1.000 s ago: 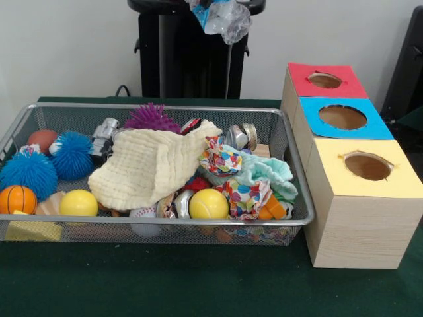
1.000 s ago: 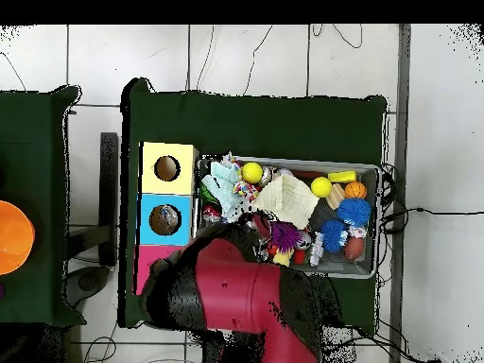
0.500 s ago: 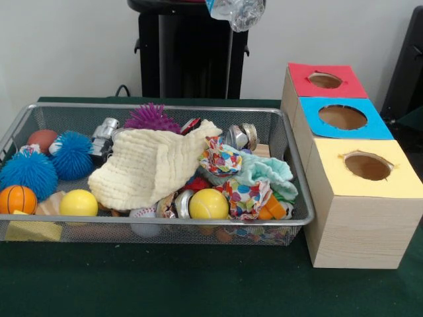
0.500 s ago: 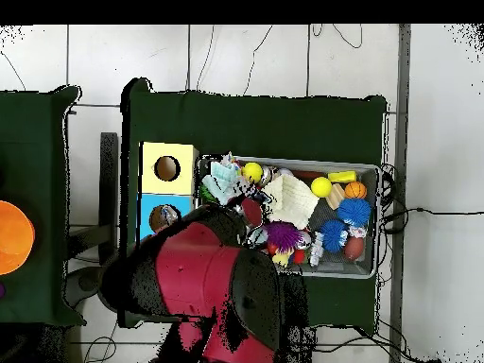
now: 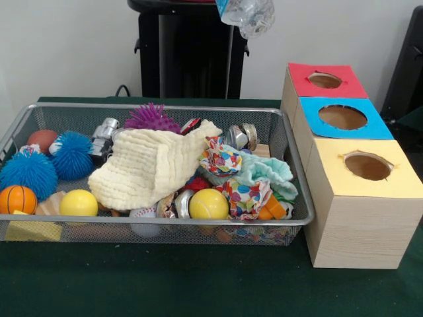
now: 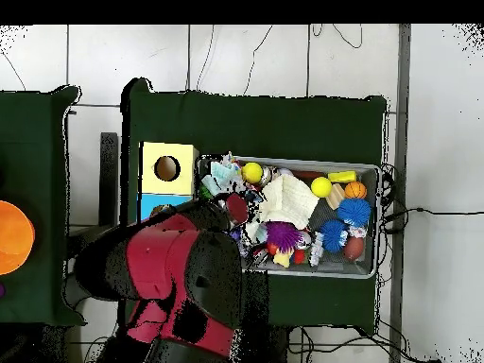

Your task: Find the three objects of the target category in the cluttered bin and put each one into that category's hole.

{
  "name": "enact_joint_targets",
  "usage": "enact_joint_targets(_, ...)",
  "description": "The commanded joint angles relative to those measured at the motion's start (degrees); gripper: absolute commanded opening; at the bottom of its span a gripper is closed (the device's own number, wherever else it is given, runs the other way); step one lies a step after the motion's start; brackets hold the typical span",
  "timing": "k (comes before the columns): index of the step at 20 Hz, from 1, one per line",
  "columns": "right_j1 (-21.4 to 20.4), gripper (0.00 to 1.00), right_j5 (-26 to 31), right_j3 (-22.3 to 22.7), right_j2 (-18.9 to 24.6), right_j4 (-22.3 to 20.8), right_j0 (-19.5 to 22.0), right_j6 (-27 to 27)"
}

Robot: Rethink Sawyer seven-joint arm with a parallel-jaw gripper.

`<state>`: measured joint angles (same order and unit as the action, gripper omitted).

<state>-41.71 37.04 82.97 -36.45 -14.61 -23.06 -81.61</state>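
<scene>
1. At the left of the front view, the wire bin [image 5: 158, 105] on the table [image 5: 198, 290] is found unchanged. The cream cloth [image 5: 149, 165], the two yellow balls [image 5: 78, 203], the blue spiky balls [image 5: 30, 172] and the patterned cloths [image 5: 244, 191] lie as they did a second ago, so nothing has been disturbed during the lift.
2. At the top edge, right of centre, a crumpled clear plastic piece [image 5: 248, 13] is seen hanging in the air. Over the last second it has been carried steadily rightward, away from the bin and towards the boxes.
3. The pincer is hidden above the top edge and, from overhead, beneath the red arm [image 6: 180, 284]. Whether it is apart or together cannot be told, though a hold on the plastic is judged likely.
4. From overhead, the arm is seen to have swung over the boxes.
5. At the right, the red hole [image 5: 324, 80], the blue hole [image 5: 342, 117] and the yellow hole [image 5: 367, 166] stand open. One item is judged to be in transit; the drop has not yet been made.
</scene>
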Motion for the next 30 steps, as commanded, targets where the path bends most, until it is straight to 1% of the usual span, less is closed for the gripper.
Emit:
enact_joint_targets(1, 5.52, 0.0, 8.75, -2.19, 0.57, 4.37, -1.6, -19.88)
enact_joint_targets(4, 6.72, 0.0, 11.33, -3.5, 0.41, 5.02, -2.98, -20.15)
enact_joint_targets(6, 7.92, 0.0, 12.86, -5.03, 0.09, 4.45, -4.3, -19.49)
enact_joint_targets(12, 10.03, 0.0, 13.83, -10.28, 2.44, 1.44, -5.52, -11.88)
enact_joint_targets(14, 10.62, 0.0, 13.6, -11.1, 3.3, 0.52, -5.67, -9.51)
enact_joint_targets(20, 11.1, 0.0, 12.92, -11.5, 7.23, -0.38, -4.43, -2.04)
enact_joint_targets(24, 10.35, 0.0, 15.06, -11.53, 10.2, -0.51, -3.35, 3.67)
enact_joint_targets(26, 10.21, 0.0, 15.23, -11.38, 10.86, -1.06, -3.2, 4.83)
enact_joint_targets(30, 11.37, 0.0, 13.22, -10.32, 11.93, -2.39, -3.36, 4.13)
